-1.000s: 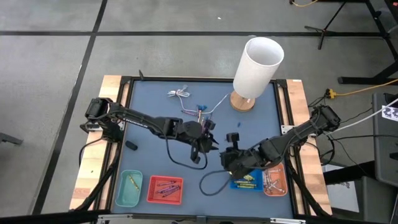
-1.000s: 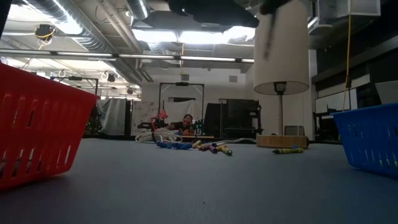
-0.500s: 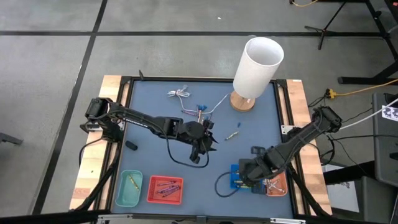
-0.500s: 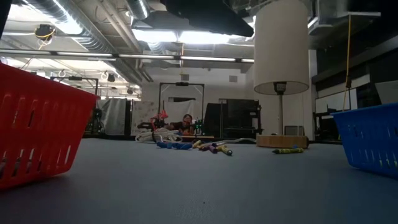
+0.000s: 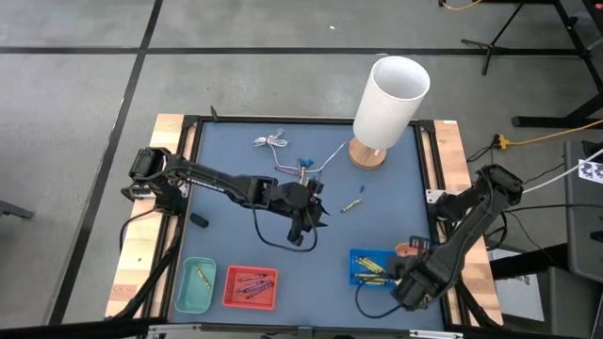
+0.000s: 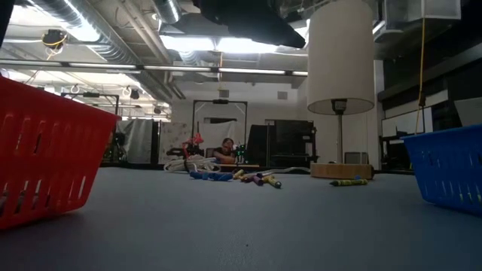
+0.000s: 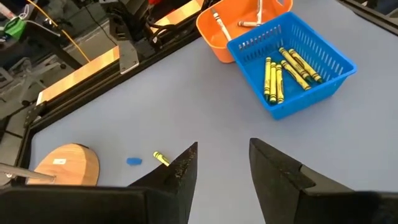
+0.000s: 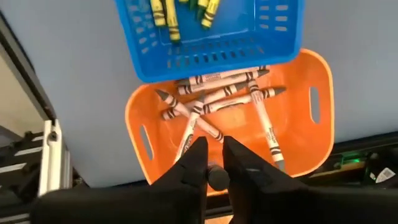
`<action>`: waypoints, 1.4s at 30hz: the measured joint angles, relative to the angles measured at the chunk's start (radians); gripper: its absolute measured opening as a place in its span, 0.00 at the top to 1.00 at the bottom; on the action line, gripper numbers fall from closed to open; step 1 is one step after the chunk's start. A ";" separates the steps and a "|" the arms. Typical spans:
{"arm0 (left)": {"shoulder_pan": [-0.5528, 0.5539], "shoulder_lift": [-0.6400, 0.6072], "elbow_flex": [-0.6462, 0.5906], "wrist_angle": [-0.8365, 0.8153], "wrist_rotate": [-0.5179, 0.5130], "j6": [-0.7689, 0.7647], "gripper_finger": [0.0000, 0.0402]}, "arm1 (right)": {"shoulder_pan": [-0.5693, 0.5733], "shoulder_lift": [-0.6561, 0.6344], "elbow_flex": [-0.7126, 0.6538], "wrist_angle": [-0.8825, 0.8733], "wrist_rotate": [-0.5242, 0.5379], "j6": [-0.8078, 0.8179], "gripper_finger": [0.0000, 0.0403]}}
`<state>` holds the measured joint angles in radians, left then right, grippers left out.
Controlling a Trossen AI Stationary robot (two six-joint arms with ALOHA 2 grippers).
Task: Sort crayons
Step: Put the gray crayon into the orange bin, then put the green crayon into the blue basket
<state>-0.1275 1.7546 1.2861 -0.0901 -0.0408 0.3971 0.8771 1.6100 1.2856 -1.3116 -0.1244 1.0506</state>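
I see my right gripper (image 8: 212, 167) clamped on a grey crayon (image 8: 217, 177) above the orange basket (image 8: 306, 134); it has swung there from beside the blue basket (image 8: 205, 53). My left gripper (image 7: 222, 165) waits open mid-table.

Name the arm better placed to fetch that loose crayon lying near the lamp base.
Left. Its open claw hovers mid-table near the loose crayon; the right claw is over the orange bin, gripping something.
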 joint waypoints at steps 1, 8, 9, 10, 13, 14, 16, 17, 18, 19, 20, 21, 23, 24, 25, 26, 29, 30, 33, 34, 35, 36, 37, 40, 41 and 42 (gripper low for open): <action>0.002 0.000 0.000 -0.002 0.000 -0.008 0.68 | 0.001 0.000 -0.005 -0.001 0.000 0.001 0.88; 0.035 0.007 0.000 -0.041 -0.057 -0.261 0.68 | 0.000 0.000 -0.010 -0.004 0.008 0.019 0.70; 0.041 0.015 0.000 -0.043 -0.068 -0.321 0.68 | 0.000 0.000 -0.010 -0.004 0.006 0.017 0.68; 0.046 0.027 0.001 -0.036 -0.079 -0.383 0.68 | 0.000 0.000 -0.010 -0.005 0.001 0.016 0.66; 0.058 0.062 0.001 -0.045 -0.111 -0.517 0.68 | -0.002 0.000 -0.010 -0.009 0.001 0.016 0.63; 0.059 0.080 0.001 -0.032 -0.121 -0.545 0.68 | -0.005 0.000 -0.010 -0.011 0.003 0.018 0.62; 0.058 0.112 0.001 -0.039 -0.151 -0.591 0.68 | -0.015 0.000 -0.010 -0.016 0.020 0.023 0.62; 0.056 0.131 0.001 -0.036 -0.164 -0.611 0.68 | -0.020 -0.002 -0.010 -0.022 0.037 0.023 0.62; 0.054 0.147 0.001 -0.032 -0.175 -0.629 0.68 | -0.021 -0.006 -0.010 -0.024 0.062 0.021 0.62; 0.052 0.163 0.001 -0.034 -0.184 -0.645 0.68 | -0.021 -0.009 -0.010 -0.025 0.088 0.012 0.62; 0.049 0.179 0.000 -0.034 -0.191 -0.662 0.68 | -0.022 -0.015 -0.010 -0.026 0.115 -0.008 0.62; 0.047 0.193 0.000 -0.032 -0.198 -0.683 0.68 | -0.023 -0.022 -0.010 -0.028 0.147 -0.029 0.62; 0.045 0.217 0.000 -0.033 -0.219 -0.717 0.68 | -0.022 -0.037 -0.010 -0.030 0.212 -0.064 0.62; 0.043 0.227 0.000 -0.033 -0.224 -0.732 0.68 | -0.022 -0.047 -0.010 -0.032 0.247 -0.079 0.62; 0.043 0.237 0.000 -0.033 -0.229 -0.742 0.68 | -0.022 -0.056 -0.010 -0.033 0.289 -0.094 0.62; 0.043 0.242 0.000 -0.037 -0.231 -0.755 0.68 | -0.022 -0.065 -0.010 -0.033 0.329 -0.115 0.62; 0.043 0.255 0.000 -0.041 -0.239 -0.797 0.68 | -0.022 -0.092 -0.010 -0.036 0.458 -0.170 0.62; 0.043 0.255 0.000 -0.051 -0.241 -0.813 0.68 | -0.022 -0.100 -0.010 -0.036 0.495 -0.192 0.62; 0.042 0.255 0.000 -0.075 -0.269 -0.850 0.68 | -0.022 -0.121 -0.009 -0.048 0.603 -0.250 0.62; 0.041 0.255 0.000 -0.090 -0.276 -0.861 0.68 | -0.022 -0.128 -0.009 -0.053 0.631 -0.270 0.62; 0.039 0.255 0.000 -0.100 -0.281 -0.869 0.68 | -0.022 -0.136 -0.009 -0.053 0.660 -0.284 0.62; 0.037 0.255 0.000 -0.103 -0.283 -0.883 0.68 | -0.022 -0.147 -0.009 -0.052 0.689 -0.302 0.62; 0.034 0.255 0.000 -0.106 -0.284 -0.900 0.68 | -0.022 -0.156 -0.009 -0.052 0.713 -0.324 0.62; 0.026 0.269 0.000 -0.107 -0.286 -0.960 0.70 | -0.022 -0.190 -0.009 -0.051 0.787 -0.379 0.62; 0.023 0.272 -0.001 -0.115 -0.285 -0.969 0.70 | -0.022 -0.201 -0.009 -0.051 0.811 -0.399 0.62; 0.020 0.278 -0.002 -0.113 -0.286 -0.972 0.71 | -0.022 -0.214 -0.009 -0.051 0.832 -0.414 0.62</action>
<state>-0.1074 2.0327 1.2839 -0.2035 -0.3264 -0.5747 0.8547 1.3965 1.2762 -1.3628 0.7073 0.6362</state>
